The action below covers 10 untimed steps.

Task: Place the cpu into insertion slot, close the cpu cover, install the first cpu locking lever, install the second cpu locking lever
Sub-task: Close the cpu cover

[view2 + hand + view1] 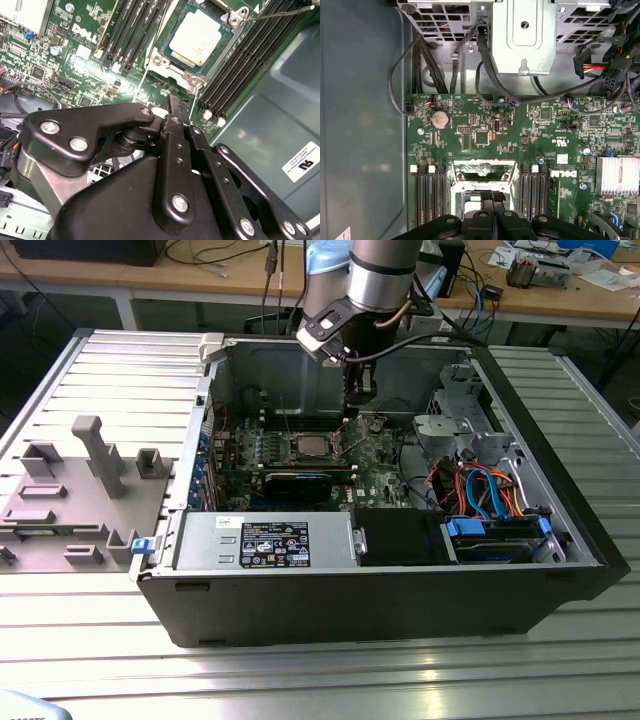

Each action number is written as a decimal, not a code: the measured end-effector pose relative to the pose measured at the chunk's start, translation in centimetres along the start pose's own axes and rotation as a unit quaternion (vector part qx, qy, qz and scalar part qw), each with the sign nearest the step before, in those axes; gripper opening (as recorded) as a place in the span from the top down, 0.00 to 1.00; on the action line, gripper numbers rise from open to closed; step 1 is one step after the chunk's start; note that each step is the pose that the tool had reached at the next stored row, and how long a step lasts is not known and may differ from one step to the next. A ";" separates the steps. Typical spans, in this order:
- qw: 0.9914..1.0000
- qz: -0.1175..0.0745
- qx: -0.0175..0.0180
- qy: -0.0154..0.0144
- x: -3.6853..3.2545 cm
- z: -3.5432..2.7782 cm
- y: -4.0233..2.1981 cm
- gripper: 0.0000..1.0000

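Two fingers (pixel 487 204) of the pincer (pixel 494 195) are pressed together on nothing, poised just above the insertion slot (pixel 193 78), probably to serve as one blunt tip for pushing. Within that slot the cpu (pixel 200 40) already lies flat. Beyond the slot the cpu cover (pixel 482 163) stands hinged open, with a locking lever (pixel 280 13) unlatched beside the slot.

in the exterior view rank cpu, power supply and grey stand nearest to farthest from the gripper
From the gripper:
1. cpu, right beside it, toward the exterior view's left.
2. power supply, lower in the picture, toward the front.
3. grey stand, far off at the exterior view's left.
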<state>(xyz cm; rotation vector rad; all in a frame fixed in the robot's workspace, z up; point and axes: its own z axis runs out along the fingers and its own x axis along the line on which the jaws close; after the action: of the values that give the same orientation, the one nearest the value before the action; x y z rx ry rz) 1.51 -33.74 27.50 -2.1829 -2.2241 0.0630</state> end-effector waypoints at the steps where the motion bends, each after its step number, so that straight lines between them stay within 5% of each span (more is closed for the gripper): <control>1: 1.000 0.000 0.000 0.000 0.00 0.08 0.29 0.89; 10: 1.000 0.000 0.000 0.000 -0.02 0.42 1.38 0.89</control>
<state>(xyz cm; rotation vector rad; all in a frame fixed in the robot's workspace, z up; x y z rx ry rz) 2.87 -33.74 27.02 -2.1825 -2.2237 0.0639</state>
